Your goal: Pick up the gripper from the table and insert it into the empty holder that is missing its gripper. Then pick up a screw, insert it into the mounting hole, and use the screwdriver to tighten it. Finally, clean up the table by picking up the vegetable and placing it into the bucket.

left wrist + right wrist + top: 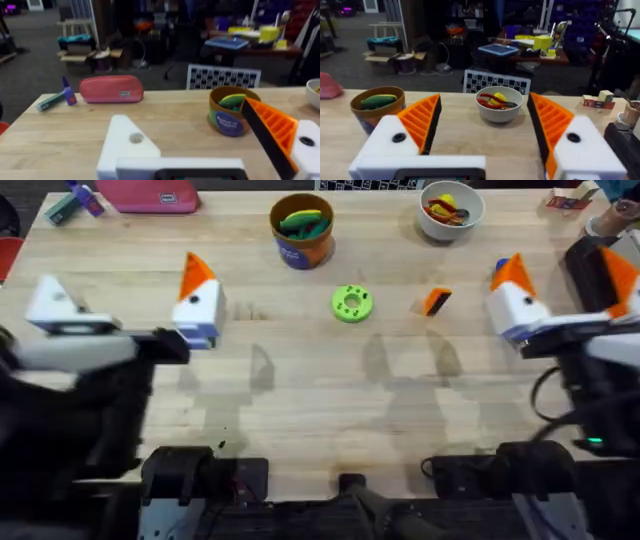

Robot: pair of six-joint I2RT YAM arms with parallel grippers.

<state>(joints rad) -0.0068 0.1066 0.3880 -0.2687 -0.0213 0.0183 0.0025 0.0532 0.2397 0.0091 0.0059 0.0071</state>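
Note:
The loose orange gripper (pixel 436 301) with its black side lies on the table right of centre. To its left sits a lime green ring holding screws. At the back stands the orange-brown bucket (pixel 302 230) (pixel 231 116) (pixel 376 107), with a green-and-yellow toy inside. My left gripper (pixel 125 300) (pixel 200 142) hovers open at the left; one finger has an orange pad (pixel 274 127), the other is bare white. At the right my right gripper (pixel 568 285) (pixel 485 125) is open and empty. A purple glue bottle stands at the far left. The vegetable is out of view.
A pink pouch (pixel 150 195) (pixel 111 89) lies at the back left beside a teal piece (pixel 50 101). A white bowl (pixel 451 210) (pixel 499 103) of red and yellow bits stands at the back right. Small blocks (pixel 598 98) sit at the far right corner.

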